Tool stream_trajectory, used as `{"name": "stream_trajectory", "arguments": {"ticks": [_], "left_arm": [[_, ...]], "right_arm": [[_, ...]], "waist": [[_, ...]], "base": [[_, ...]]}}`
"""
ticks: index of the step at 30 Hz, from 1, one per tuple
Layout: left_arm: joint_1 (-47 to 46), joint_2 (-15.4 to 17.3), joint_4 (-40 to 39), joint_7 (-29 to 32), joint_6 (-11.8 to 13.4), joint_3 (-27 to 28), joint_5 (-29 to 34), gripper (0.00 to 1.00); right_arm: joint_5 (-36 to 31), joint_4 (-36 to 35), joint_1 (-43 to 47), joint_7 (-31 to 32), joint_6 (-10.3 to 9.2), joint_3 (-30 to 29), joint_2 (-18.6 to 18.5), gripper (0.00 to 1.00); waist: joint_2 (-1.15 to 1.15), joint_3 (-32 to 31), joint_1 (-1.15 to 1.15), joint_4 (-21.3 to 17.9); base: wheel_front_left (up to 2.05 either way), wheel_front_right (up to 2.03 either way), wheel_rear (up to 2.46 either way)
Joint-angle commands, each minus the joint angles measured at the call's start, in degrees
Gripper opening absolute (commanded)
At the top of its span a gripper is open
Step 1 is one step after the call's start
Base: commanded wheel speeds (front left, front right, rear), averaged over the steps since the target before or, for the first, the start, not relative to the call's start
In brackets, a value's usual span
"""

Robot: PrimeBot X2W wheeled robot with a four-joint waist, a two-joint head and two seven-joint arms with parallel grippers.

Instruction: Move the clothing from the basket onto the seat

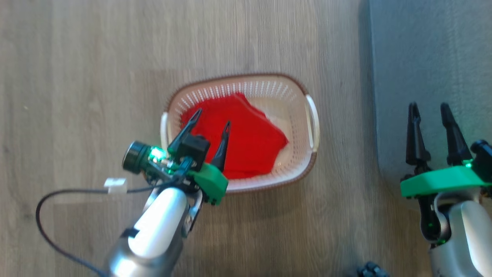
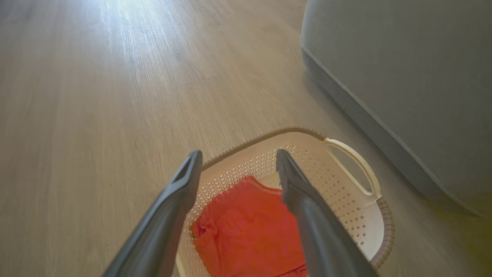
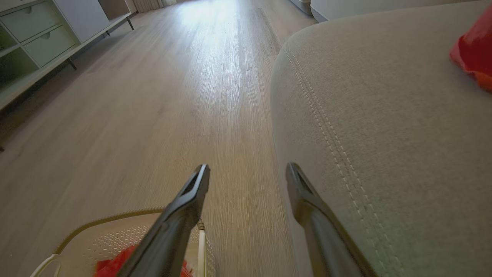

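The cream basket (image 1: 294, 154) stands on the wood floor with red clothing (image 1: 250, 142) lying in it. My left gripper (image 1: 212, 117) hovers open over the clothing near the basket's left side, nothing between its fingers. The left wrist view looks past the left gripper (image 2: 238, 154) down at the clothing (image 2: 246, 231) in the basket (image 2: 330, 181). The grey seat (image 1: 430, 57) lies to the right. My right gripper (image 1: 429, 105) stands open and empty at its edge. In the right wrist view, the right gripper (image 3: 248, 166) points along the seat (image 3: 384, 134), where another red garment (image 3: 474, 54) rests.
A black cable with a white tag (image 1: 115, 185) trails from the left arm over the floor. A pale cabinet with drawers (image 3: 38, 34) lines the far wall. The seat's side wall (image 2: 403, 77) rises close beside the basket's white handle (image 2: 355, 169).
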Motion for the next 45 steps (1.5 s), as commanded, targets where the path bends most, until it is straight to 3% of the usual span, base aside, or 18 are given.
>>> {"name": "stream_trajectory", "arguments": {"ticks": [1,12,18,28,41,45], "left_arm": [[-2.68,0.16,0.62,-0.28,-0.43,0.52,0.94,1.0],[-17.0,0.16,15.04,-0.28,-3.14,-4.83,3.17,1.0],[-24.82,0.18,27.57,-0.28,-4.27,-8.65,6.1,1.0],[-34.01,0.24,42.41,-0.28,-5.96,-8.16,4.59,1.0],[-38.12,0.7,45.56,7.39,-5.58,-11.82,6.54,1.0],[-39.04,0.63,45.66,9.78,-3.64,-11.43,5.64,1.0]], "right_arm": [[-0.52,-2.33,-0.7,-0.53,0.4,1.71,-0.76,1.0],[-0.39,-6.53,-3.14,-0.54,0.4,3.73,0.04,1.0],[-0.32,-9.76,-4.46,-0.54,0.4,5.36,0.77,1.0],[0.2,-12.88,-6.65,-0.54,0.4,9.37,2.33,1.0],[1.79,-14.94,-4.5,-0.54,0.4,11.58,3.14,1.0],[1.66,-16.06,-3.47,-0.54,0.4,12.03,3.25,1.0]], "waist": [[0.0,6.62,-0.02,-2.23],[0.0,18.58,-0.02,-5.86],[0.0,23.49,-0.02,-7.67],[0.0,29.01,-0.02,-11.57],[0.0,31.32,-0.02,-12.84],[0.0,31.98,-0.02,-12.69]], "base": [[0.0,0.0,0.0],[0.0,0.0,0.0],[0.0,0.0,0.0],[0.0,0.0,0.0],[0.0,0.0,0.0],[0.0,0.0,0.0]]}}
